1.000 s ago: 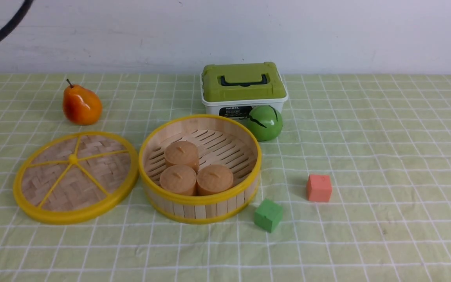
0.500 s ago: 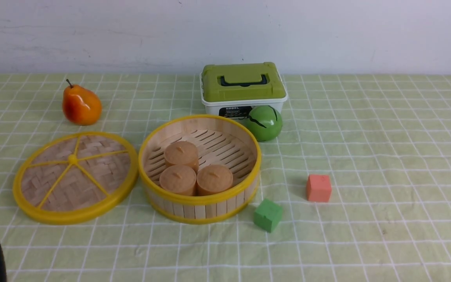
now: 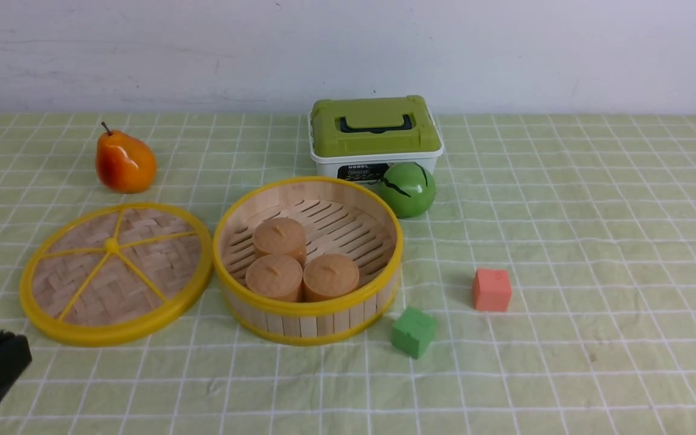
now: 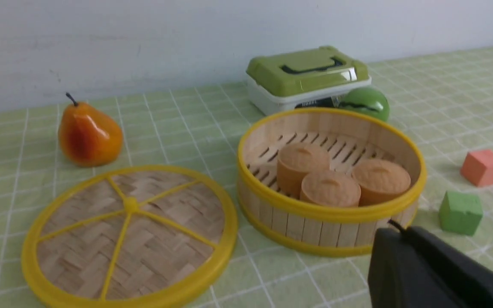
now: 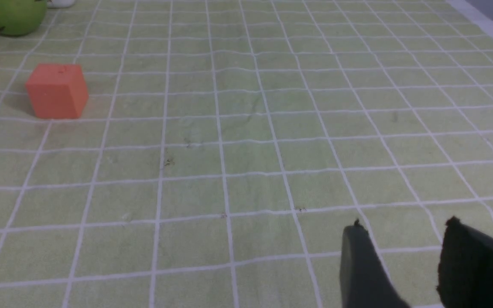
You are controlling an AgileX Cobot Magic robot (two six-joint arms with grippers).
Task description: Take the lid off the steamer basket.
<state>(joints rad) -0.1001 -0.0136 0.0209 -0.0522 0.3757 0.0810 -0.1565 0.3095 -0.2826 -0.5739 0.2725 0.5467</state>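
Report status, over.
Left gripper low, near edge, state unclear. Right gripper open, empty. Lid off, lying flat beside steamer basket. Nothing in the way.

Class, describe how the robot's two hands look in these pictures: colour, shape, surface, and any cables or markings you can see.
The left hand shows only as a plain matt black, wedge-shaped block with a small dark nub at its tip. The right hand has two flat, dark fingers that taper to slightly ragged tips. No markings or cables are visible on either.
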